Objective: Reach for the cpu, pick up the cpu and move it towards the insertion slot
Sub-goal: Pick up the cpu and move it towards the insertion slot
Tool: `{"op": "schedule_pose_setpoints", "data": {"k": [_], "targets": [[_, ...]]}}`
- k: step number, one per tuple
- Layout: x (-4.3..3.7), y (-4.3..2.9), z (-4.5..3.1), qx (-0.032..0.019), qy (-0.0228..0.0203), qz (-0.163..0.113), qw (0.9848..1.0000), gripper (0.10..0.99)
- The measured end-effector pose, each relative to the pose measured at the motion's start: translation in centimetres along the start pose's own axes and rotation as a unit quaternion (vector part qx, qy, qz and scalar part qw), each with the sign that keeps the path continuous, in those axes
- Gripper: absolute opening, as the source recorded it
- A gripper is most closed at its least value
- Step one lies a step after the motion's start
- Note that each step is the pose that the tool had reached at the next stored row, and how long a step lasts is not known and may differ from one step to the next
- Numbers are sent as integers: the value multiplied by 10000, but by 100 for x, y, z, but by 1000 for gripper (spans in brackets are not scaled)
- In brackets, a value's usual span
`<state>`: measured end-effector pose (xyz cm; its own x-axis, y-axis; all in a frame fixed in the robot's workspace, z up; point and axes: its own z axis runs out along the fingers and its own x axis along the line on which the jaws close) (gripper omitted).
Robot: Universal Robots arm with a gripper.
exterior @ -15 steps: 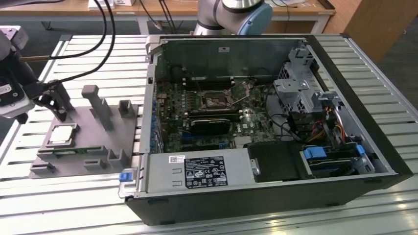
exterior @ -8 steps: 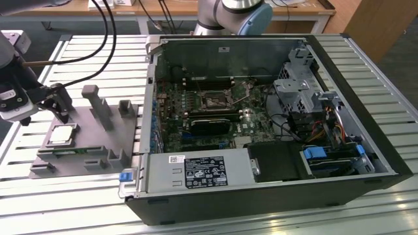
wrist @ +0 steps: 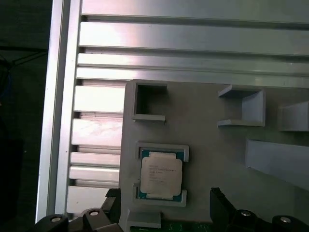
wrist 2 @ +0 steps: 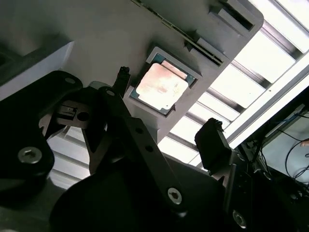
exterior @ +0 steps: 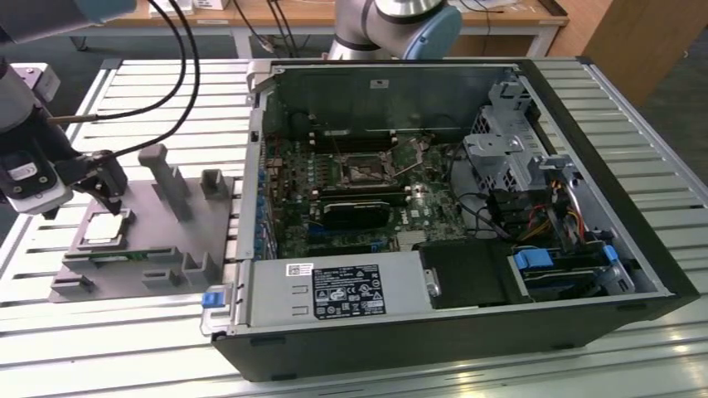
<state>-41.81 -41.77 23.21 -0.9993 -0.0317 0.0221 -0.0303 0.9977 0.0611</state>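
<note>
At the exterior view's left, the grey robot arm [exterior: 25,116] leans down from the upper corner with black cables [exterior: 166,75] looping off it. Its wrist points steeply down at the slatted aluminium table [exterior: 133,332]. The black two-fingered gripper [exterior: 108,199] hangs just above the cpu [exterior: 105,228], a small flat square chip with a silvery-white metal top. The chip lies flat in a shallow square recess of a grey plastic fixture plate [exterior: 144,240] that has upright blocks on it.

In both wrist views the gripper [wrist 2: 166,111] [wrist: 166,205] is spread wide and holds nothing. One finger [wrist 2: 123,79] stands beside one edge of the cpu [wrist 2: 161,87] and the other finger [wrist 2: 212,142] stands off to the opposite side. In the first wrist view the cpu [wrist: 161,175] sits in its recess just beyond the fingertips [wrist: 219,203], and whether anything touches it cannot be told.

Further to the exterior view's right lies the open black computer case [exterior: 443,332], just beside the plate. Inside it, on the green motherboard [exterior: 332,224], is the insertion slot [exterior: 363,170], a square socket with a dark centre and shiny metal frame, well apart from the chip.
</note>
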Motion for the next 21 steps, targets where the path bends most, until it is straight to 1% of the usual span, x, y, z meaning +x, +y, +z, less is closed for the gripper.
{"op": "schedule_pose_setpoints", "data": {"k": [7, 13, 16, 18, 21], "targets": [[-2, -6, 101, 1, -55, 32, 10000, 820], [-4, -13, 210, 1, -59, 32, 10000, 820], [-5, -10, 263, 4, -74, 32, 10000, 820], [-6, 2, 291, 5, -78, 31, 10000, 820], [-9, 49, 322, 4, -80, 43, 10000, 820]]}}
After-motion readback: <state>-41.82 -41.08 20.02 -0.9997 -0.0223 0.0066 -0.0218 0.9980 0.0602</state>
